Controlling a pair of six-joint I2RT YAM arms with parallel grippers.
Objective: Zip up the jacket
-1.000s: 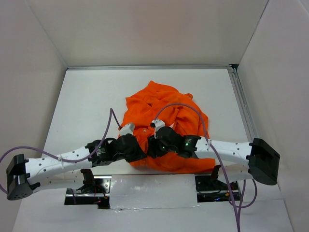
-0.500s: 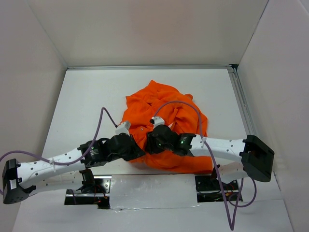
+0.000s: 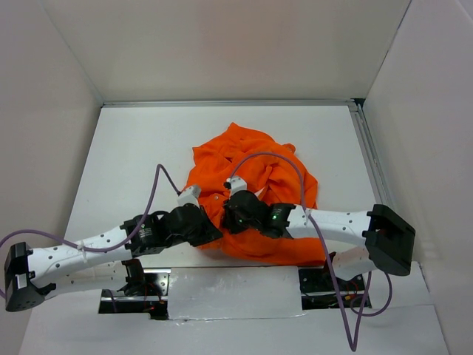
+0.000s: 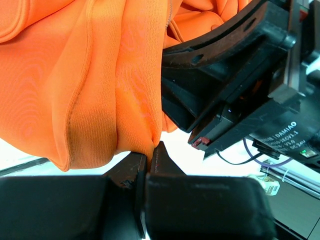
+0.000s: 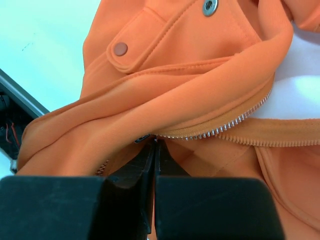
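Observation:
The orange jacket (image 3: 255, 174) lies crumpled in the middle of the table, its near hem lifted between both arms. My left gripper (image 3: 216, 231) is shut on a fold of the jacket's fabric (image 4: 135, 100) at the near edge; its closed tips (image 4: 148, 152) pinch the cloth. My right gripper (image 3: 226, 217) is beside it, shut, with its tips (image 5: 154, 142) meeting on the dark zipper pull (image 5: 143, 137) where the silver zipper teeth (image 5: 225, 126) start. Above that a flap pocket with a snap (image 5: 120, 48) shows. The rest of the zipper shows along the folds.
The white table (image 3: 126, 163) is boxed in by pale walls, with a metal rail (image 3: 369, 163) along its right edge. The right gripper's black body (image 4: 240, 85) hangs close beside the left gripper. Purple cables (image 3: 159, 188) loop over both arms.
The right gripper has closed its jaws at the zipper pull and edged slightly left. The left gripper has kept its hold on the fabric and shifted a little away.

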